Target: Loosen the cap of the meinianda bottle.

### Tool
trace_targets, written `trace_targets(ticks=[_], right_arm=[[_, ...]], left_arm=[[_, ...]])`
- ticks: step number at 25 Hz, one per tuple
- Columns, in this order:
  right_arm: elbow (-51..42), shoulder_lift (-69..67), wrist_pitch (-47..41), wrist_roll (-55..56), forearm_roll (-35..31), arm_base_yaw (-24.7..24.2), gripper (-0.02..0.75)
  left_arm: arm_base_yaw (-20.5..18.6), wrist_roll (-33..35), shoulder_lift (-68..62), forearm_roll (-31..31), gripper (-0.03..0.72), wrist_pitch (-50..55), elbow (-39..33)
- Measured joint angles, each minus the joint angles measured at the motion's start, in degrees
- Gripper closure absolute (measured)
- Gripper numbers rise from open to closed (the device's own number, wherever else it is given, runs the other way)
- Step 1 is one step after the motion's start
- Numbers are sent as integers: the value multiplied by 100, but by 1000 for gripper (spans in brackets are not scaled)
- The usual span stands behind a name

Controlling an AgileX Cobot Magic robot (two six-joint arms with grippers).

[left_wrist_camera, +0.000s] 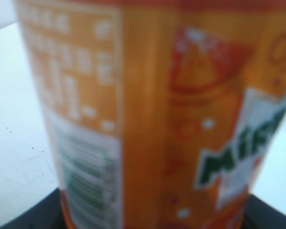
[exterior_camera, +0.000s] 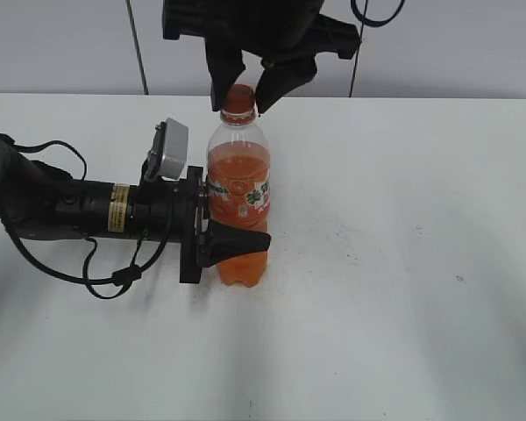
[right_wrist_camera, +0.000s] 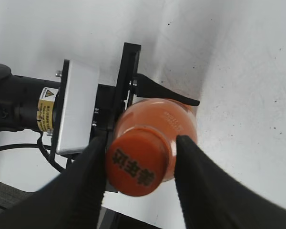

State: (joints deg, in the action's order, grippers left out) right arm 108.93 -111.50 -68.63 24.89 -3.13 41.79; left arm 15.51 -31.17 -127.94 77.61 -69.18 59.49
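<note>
The meinianda bottle [exterior_camera: 238,184] stands upright on the white table, with orange drink inside and a label band round its middle. My left gripper [exterior_camera: 232,237] is shut on its lower body from the left. The label fills the left wrist view [left_wrist_camera: 157,119], blurred. The orange cap [exterior_camera: 238,95] is on the neck. My right gripper [exterior_camera: 241,103] hangs above it with one finger on each side of the cap. In the right wrist view the cap [right_wrist_camera: 138,164] shows dark print on top. The right gripper [right_wrist_camera: 140,155] is open: its left finger is at the cap's edge, and a gap shows at the right finger.
The white table [exterior_camera: 403,263] spreads to the right and front of the bottle. The left arm with its cables [exterior_camera: 70,210] lies across the table on the left. A pale wall rises behind the table's far edge.
</note>
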Motion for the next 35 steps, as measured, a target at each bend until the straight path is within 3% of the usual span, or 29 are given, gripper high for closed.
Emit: trace_targets(ticks=[5, 11, 27, 35], right_arm=[[0, 0, 14, -122, -13, 0, 456], [0, 0, 9, -627, -18, 0, 458], [6, 0, -77, -5457, -233, -5, 461], [6, 56, -113, -5939, -241, -5, 463]], left_arm=[[5, 0, 0, -16, 291, 10, 0], [5, 0, 0, -16, 291, 10, 0], [-11, 4, 0, 28, 292, 5, 0], [-11, 31, 0, 67, 292, -6, 0]])
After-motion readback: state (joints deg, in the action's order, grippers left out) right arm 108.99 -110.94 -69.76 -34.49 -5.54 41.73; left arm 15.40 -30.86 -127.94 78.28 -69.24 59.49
